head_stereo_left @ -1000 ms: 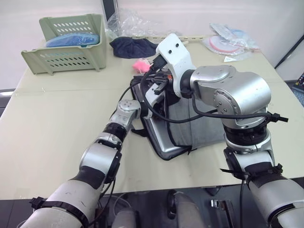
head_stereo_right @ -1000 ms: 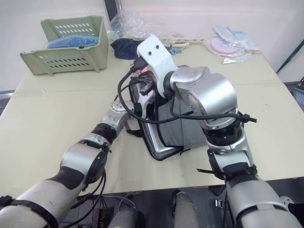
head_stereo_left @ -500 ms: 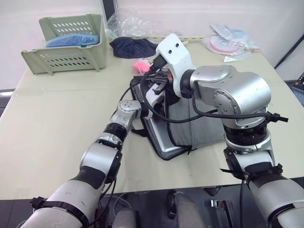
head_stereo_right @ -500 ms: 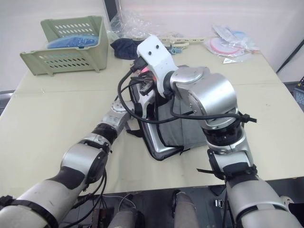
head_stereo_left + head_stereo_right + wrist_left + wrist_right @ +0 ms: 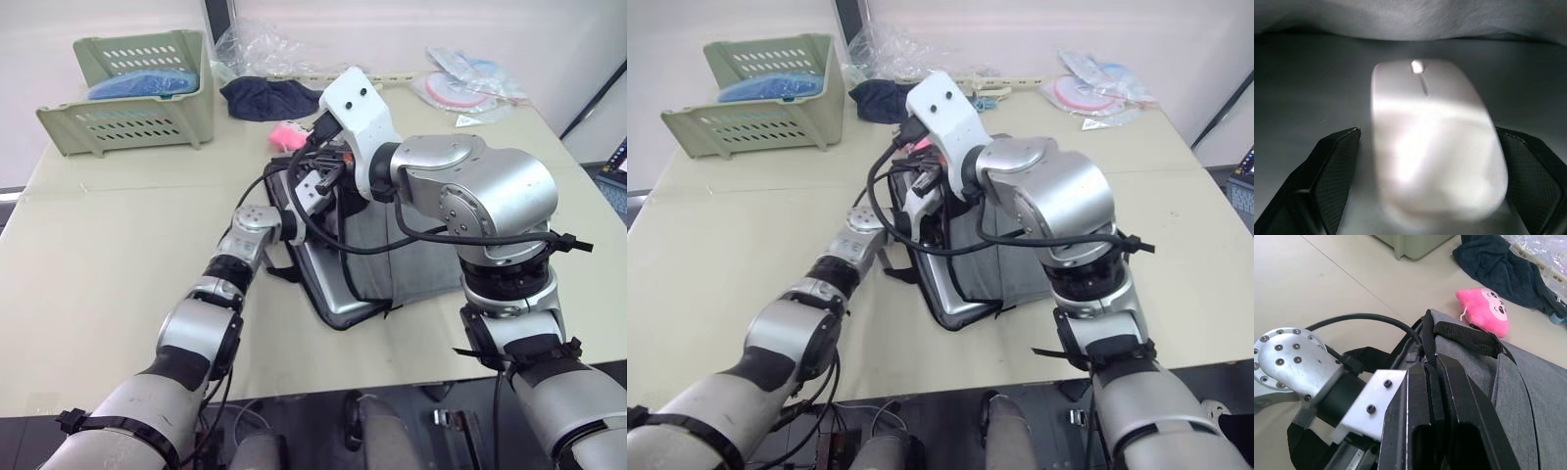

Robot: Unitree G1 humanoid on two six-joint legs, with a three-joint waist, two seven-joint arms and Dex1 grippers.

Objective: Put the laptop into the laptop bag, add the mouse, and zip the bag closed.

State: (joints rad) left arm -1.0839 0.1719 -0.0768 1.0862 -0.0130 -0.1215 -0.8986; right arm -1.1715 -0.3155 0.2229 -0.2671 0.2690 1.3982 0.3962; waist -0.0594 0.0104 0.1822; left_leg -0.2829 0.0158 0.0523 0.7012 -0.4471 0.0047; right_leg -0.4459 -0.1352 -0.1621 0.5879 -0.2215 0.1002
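The grey laptop bag (image 5: 411,245) lies on the table with its mouth facing my left arm. The silver laptop (image 5: 338,294) sits inside it, one edge showing at the opening. My right gripper (image 5: 1432,367) is shut on the bag's black upper rim by the handle and holds the mouth up. My left arm reaches into that opening up to the wrist (image 5: 257,223). Inside, the white mouse (image 5: 1435,142) lies on a grey surface between the spread black fingers (image 5: 1327,166) of my left gripper (image 5: 1427,129), which is open, with a narrow gap on one side.
A pink plush toy (image 5: 287,134) lies just behind the bag. Farther back are a dark cloth (image 5: 269,96) and clear plastic wrapping (image 5: 265,49). A green basket (image 5: 127,127) stands at the back left, and flat plastic packets (image 5: 470,83) at the back right.
The whole picture has shifted slightly, so the camera moved. My left wrist sits a little farther out of the bag's mouth. The right gripper keeps its hold on the rim.
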